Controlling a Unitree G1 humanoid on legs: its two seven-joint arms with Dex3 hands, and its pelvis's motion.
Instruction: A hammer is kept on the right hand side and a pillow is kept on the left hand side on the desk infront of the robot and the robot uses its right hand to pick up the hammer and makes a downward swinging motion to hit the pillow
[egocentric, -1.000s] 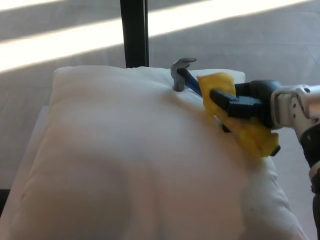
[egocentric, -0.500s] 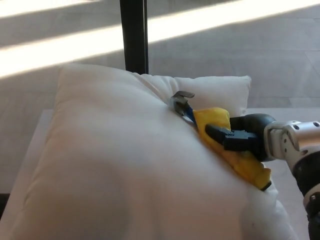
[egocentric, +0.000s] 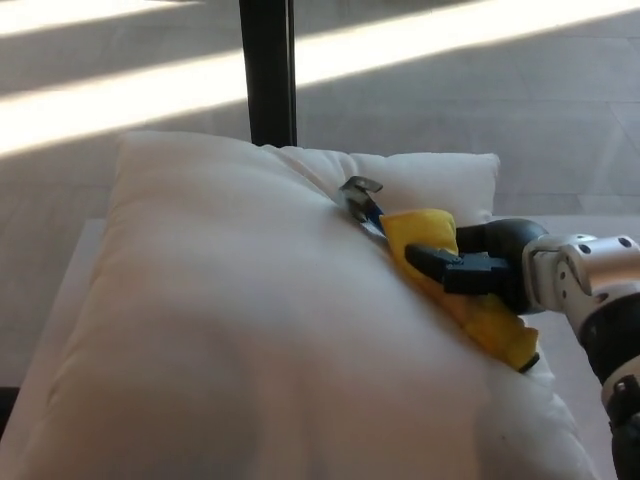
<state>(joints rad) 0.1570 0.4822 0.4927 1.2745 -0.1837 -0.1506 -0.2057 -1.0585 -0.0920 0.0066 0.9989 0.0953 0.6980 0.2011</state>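
Observation:
A big white pillow (egocentric: 240, 320) fills most of the head view and lies on the desk. My right hand (egocentric: 478, 272) comes in from the right and is shut on the hammer's yellow grip (egocentric: 455, 295). The grey hammer head (egocentric: 356, 195) on its blue neck presses into the pillow's upper right part, where the fabric is dented. The far end of the handle sticks out below the hand. My left hand does not show.
A black post (egocentric: 268, 70) stands behind the pillow. The pale desk edge (egocentric: 70, 270) shows at the left, and grey floor with bright sun stripes lies beyond.
The hammer has swung down from above the pillow's back edge and its head now sinks into the pillow. The camera view has shifted as well. In the last half second little has moved.

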